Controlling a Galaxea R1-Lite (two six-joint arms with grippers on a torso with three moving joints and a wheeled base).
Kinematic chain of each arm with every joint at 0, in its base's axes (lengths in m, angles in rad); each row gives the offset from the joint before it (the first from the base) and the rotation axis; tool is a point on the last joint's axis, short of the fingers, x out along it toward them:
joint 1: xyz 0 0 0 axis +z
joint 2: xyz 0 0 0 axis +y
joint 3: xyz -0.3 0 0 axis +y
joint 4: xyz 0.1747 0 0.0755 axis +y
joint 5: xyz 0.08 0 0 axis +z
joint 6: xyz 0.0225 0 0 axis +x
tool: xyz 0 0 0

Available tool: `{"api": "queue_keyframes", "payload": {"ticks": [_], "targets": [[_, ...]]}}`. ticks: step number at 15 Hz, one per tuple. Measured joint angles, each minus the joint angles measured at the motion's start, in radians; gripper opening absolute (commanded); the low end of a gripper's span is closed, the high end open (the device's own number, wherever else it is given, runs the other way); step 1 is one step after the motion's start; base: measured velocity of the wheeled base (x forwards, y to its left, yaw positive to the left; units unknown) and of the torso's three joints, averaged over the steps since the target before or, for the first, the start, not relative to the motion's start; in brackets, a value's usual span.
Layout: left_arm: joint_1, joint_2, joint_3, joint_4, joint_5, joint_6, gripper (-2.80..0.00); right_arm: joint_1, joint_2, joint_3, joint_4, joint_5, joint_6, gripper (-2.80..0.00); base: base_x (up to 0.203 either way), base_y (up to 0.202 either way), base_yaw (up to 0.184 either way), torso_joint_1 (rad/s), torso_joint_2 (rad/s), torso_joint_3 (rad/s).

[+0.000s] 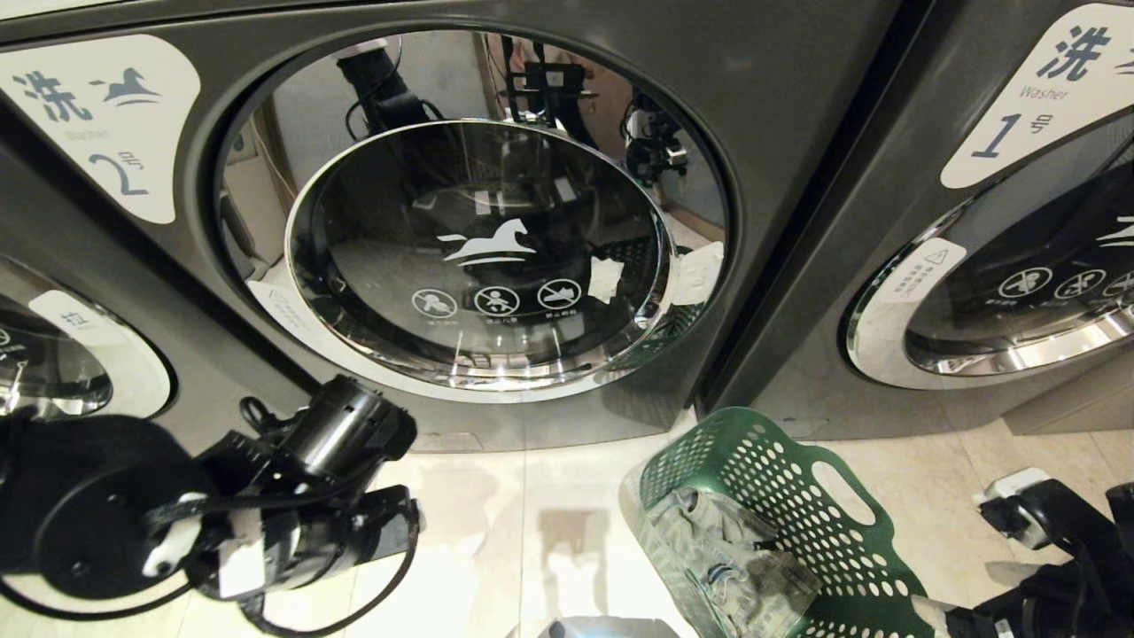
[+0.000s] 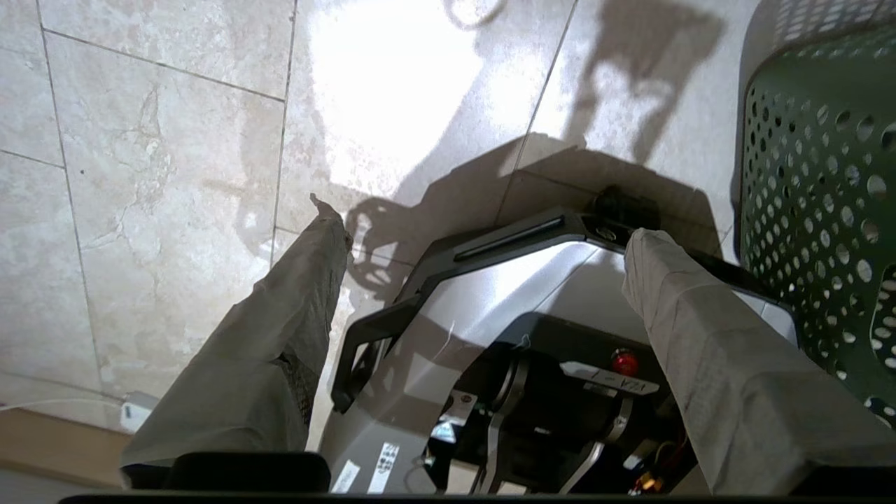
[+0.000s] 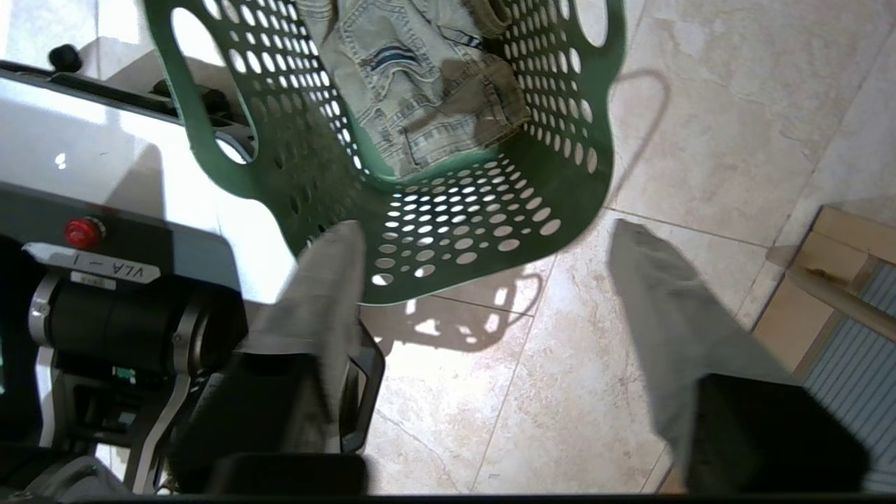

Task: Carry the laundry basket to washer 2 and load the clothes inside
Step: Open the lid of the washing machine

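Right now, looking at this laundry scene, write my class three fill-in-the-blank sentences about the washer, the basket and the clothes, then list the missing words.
1. The door of washer 2 is ____.
2. The green basket stands on the ____.
3. The clothes lie in the ____.
4. The right tool holds ____.

Missing words: shut; floor; basket; nothing

Green laundry basket (image 3: pixel 448 203) holding denim clothes (image 3: pixel 420 91) sits on tiled floor (image 3: pixel 700 105).
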Motion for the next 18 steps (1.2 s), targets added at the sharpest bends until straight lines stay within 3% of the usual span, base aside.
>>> {"api": "queue_keyframes", "payload": {"ticks": [2,5,7,9,11,15,18], "targets": [[0.013,-0.047,0.090,-0.077,0.049,-0.048,0.00,-0.037,-0.029,0.034,-0.030,0.000,-0.002,-2.80,0.000,0.000,0.000,0.000,0.00,0.000],[0.064,-0.088,0.184,-0.097,0.146,-0.089,0.00,-0.180,-0.072,0.083,-0.117,-0.002,-0.008,-2.80,0.000,0.000,0.000,0.000,0.00,0.000],[0.142,-0.133,0.231,-0.097,0.154,-0.089,0.00,-0.268,-0.125,0.151,-0.162,-0.003,-0.010,-2.80,0.000,0.000,0.000,0.000,0.00,0.000],[0.204,-0.201,0.281,-0.095,0.162,-0.087,0.00,-0.305,-0.204,0.248,-0.147,0.006,-0.014,-2.80,0.000,0.000,0.000,0.000,0.00,0.000],[0.246,-0.290,0.321,-0.088,0.173,-0.081,0.00,-0.316,-0.318,0.282,-0.038,0.044,-0.017,-2.80,0.000,0.000,0.000,0.000,0.00,0.000],[0.355,-0.479,0.453,-0.080,0.183,-0.053,0.00,-0.319,-0.599,0.242,0.325,0.155,-0.018,-2.80,0.000,0.000,0.000,0.000,0.00,0.000],[0.392,-0.579,0.528,-0.086,0.183,-0.066,0.00,-0.319,-0.804,0.222,0.396,0.168,-0.017,-2.80,0.000,0.000,0.000,0.000,0.00,0.000]]}}
